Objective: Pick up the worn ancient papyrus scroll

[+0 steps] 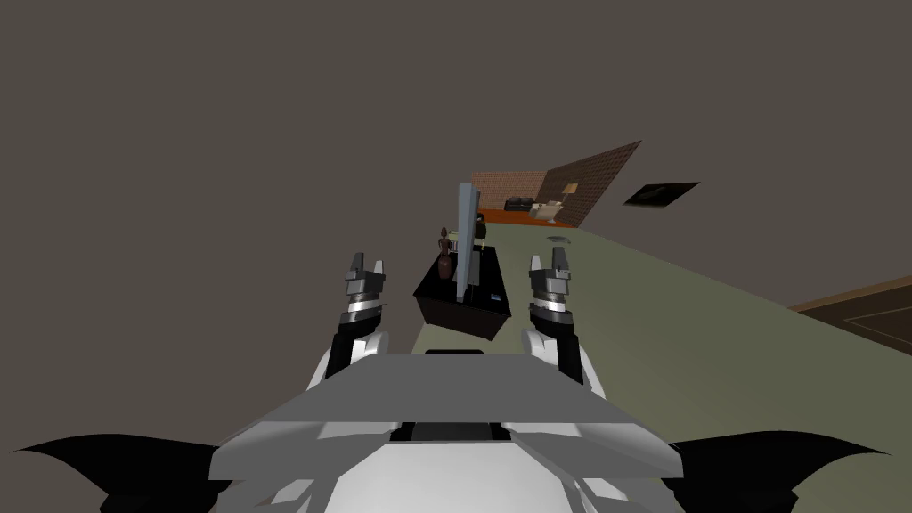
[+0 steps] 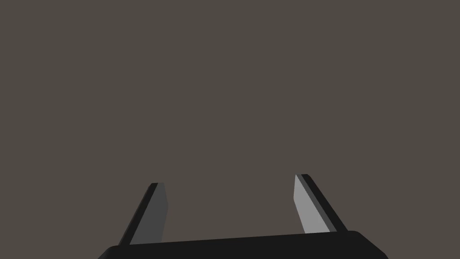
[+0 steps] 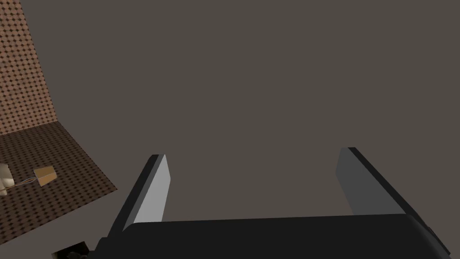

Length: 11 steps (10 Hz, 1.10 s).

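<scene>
Approach step, I'd say: left gripper (image 1: 366,264) and right gripper (image 1: 548,261) both gape wide, empty, flanking the black table (image 1: 445,312). Scroll too small to tell there; next, roll closer.

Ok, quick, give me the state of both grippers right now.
Left gripper: open, holding nothing.
Right gripper: open, holding nothing.

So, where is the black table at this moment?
In the head view the black table stands straight ahead on the greenish floor, seen between the left hand and right hand, with a brown figurine on it.
</scene>
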Motion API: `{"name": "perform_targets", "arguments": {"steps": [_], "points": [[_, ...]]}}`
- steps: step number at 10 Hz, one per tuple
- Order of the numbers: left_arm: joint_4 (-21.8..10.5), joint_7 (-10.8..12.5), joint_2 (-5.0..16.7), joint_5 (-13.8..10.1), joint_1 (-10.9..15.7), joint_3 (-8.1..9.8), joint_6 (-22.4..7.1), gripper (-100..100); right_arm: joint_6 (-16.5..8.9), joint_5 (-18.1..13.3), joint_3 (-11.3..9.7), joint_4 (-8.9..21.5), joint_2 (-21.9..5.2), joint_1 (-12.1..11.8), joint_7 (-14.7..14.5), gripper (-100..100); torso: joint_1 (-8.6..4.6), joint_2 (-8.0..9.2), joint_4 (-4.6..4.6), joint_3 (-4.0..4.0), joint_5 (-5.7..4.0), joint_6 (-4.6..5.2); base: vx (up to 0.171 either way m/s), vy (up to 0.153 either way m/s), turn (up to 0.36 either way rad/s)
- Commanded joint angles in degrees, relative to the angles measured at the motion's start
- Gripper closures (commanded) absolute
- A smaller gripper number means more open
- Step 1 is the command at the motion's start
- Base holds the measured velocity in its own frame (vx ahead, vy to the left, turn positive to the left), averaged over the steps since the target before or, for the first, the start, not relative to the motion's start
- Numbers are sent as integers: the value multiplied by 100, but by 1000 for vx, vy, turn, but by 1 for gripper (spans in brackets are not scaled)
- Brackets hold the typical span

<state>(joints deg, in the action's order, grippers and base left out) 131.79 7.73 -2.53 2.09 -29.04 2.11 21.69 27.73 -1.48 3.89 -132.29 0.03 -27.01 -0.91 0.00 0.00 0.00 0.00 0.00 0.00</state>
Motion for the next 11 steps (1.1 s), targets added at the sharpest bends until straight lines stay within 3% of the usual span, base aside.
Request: {"name": "perform_targets", "arguments": {"steps": [1,5,11], "points": [[0,0,0,0,0,0,0,0,-32,117,8,129,-250,41,94,-100,0,0,0,0,0,0,5,14,-12],[0,0,0,0,0,0,0,0,-147,519,26,579,-647,188,414,-100,11,-8,-2,-4,2,0,16,33,-12],[0,0,0,0,0,0,0,0,-436,1480,58,1627,-958,566,1194,-100,20,-17,-4,-10,5,0,28,58,-19]]}}
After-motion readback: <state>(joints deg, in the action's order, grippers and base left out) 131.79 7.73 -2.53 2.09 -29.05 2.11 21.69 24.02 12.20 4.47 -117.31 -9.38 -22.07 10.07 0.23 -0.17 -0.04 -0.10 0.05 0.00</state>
